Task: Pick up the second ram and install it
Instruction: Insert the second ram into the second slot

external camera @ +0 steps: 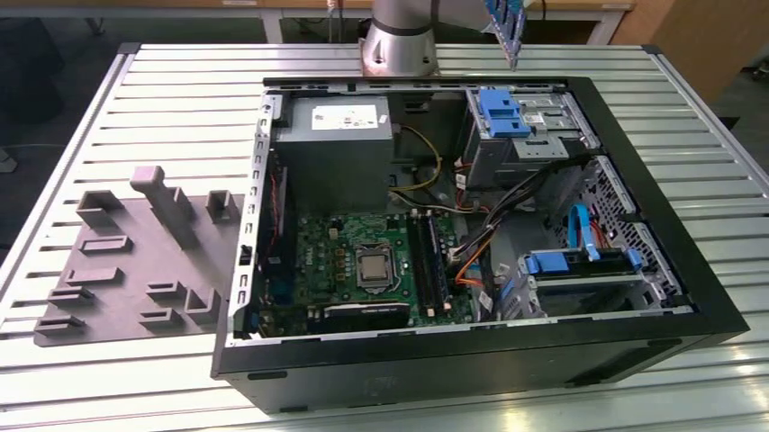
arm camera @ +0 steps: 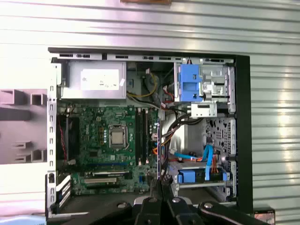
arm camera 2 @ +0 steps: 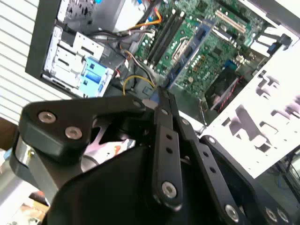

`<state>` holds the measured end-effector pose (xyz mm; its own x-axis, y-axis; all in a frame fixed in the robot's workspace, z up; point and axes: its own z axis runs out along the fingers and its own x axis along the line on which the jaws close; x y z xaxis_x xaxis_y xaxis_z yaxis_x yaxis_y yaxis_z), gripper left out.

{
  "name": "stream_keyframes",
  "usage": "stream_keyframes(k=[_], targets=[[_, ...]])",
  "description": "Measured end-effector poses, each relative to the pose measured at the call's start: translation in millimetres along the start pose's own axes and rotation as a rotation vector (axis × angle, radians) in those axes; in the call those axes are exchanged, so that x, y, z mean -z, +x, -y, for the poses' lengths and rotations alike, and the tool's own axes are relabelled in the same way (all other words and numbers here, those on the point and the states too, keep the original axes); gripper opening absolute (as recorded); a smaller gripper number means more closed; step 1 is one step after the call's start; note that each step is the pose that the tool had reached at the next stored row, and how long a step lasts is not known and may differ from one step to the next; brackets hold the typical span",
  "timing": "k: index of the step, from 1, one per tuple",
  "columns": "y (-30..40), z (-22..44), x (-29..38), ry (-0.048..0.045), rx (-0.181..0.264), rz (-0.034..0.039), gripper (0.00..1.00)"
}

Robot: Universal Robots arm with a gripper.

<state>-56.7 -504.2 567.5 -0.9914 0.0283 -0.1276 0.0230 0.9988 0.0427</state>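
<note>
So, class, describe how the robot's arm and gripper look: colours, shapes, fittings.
The arm is a smooth silver-grey cylinder in the exterior view. The gripper is matt black in both wrist views: flat bar links and a rounded plate, pinned with round silver screws.

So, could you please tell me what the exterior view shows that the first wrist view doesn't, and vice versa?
Exterior view's own: the arm's base column, the second ram seen broadside, raised clear of the computer case, and the grey tray with its whole spread of raised blocks. First wrist view's own: the end effector, closed, seen from behind. Shared: the computer case's open inside, with motherboard, power supply and blue drive caddy, plus part of the grey tray.
</note>
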Motion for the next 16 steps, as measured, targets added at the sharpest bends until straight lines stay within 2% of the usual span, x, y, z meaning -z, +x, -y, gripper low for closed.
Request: stream_keyframes(k=[1, 3, 6, 16], targets=[[0.5, 0.2, -4.2, 0.0001, 0.000, 0.0000, 0.11], [4.1, 1.4, -32.4, 0.0002, 0.000, 0.0001, 0.11], [4.7, 1.6, -36.4, 0.0001, 0.000, 0.0000, 0.11], [5.2, 1.8, -40.2, 0.0000, 0.000, 0.0000, 0.11]])
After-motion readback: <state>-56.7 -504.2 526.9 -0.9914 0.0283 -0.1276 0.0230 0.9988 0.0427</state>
